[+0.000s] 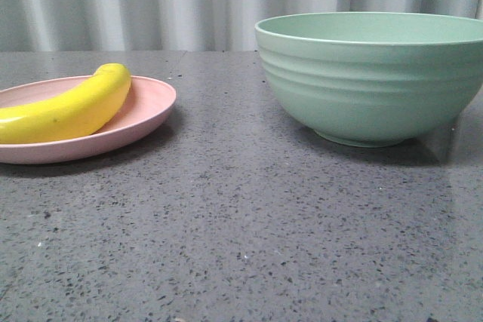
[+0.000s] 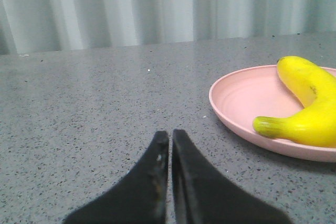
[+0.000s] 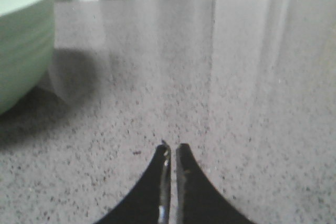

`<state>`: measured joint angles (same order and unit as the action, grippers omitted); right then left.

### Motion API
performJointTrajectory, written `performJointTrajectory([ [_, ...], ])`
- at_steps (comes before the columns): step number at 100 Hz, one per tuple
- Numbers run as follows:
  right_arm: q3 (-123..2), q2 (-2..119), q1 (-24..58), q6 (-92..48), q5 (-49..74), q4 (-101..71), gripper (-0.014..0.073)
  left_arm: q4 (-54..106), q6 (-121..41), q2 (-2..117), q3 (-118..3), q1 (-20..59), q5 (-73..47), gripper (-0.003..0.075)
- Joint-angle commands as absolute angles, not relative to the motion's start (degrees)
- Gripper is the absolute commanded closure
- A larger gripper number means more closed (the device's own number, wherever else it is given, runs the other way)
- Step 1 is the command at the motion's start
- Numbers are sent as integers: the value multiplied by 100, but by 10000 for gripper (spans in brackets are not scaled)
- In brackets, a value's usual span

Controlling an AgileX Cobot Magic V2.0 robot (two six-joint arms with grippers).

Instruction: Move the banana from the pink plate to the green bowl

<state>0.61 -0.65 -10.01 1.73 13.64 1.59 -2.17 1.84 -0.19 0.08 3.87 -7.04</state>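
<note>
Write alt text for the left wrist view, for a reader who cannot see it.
A yellow banana lies on a pink plate on a speckled grey table, cut off at the picture's edge. The left pincer is shut and empty, its black fingertips together over bare table, apart from the plate. A pale pleated curtain hangs behind the table.

Black curved fingers, both hands.

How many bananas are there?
1. The banana lies on the pink plate, at the left of the table. The green bowl stands to the right; its inside is hidden from these views, so another could sit in there.
</note>
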Motion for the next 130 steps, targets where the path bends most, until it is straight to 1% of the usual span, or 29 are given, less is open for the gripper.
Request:
performJointTrajectory([
  [1,177,-187,-1037,153,674,222,657,-187,232,-186,63,371,-276,741],
  [23,177,-187,-1037,153,685,223,657,-187,232,-186,63,371,-427,741],
  [89,177,-187,-1037,153,675,223,657,-187,232,-186,63,371,-368,741],
  [110,177,-187,-1037,153,548,-100,657,-165,232,-186,63,371,-222,741],
  [130,83,-187,-1037,153,380,-100,657,308,232,-186,-51,371,0,741],
])
